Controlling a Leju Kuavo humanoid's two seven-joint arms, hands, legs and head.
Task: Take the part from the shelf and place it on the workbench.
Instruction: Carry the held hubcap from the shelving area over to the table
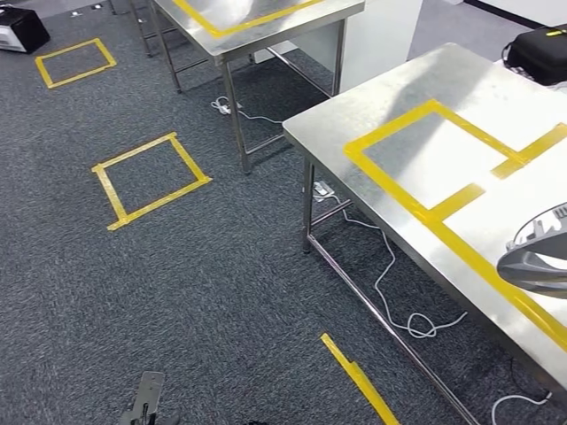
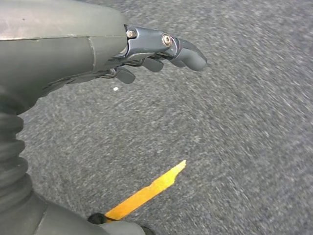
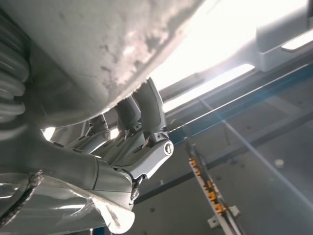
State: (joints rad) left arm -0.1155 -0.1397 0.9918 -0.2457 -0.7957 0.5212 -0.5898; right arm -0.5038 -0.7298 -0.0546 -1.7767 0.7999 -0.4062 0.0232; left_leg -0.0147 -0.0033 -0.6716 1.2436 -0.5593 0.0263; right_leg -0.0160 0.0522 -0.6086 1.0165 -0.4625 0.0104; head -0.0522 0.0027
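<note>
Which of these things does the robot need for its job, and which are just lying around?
For the job:
- part, held by the right hand
- workbench, with its tape box

Just lying about:
- far table
- tape squares on the floor
- white cables
- black case

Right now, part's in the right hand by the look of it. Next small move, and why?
Probably carry the right hand further in over the workbench, toward the yellow taped outline. The grey part it grips sits above the near edge at the frame's right, not yet resting on the steel. The left hand hangs empty above the carpet.
</note>
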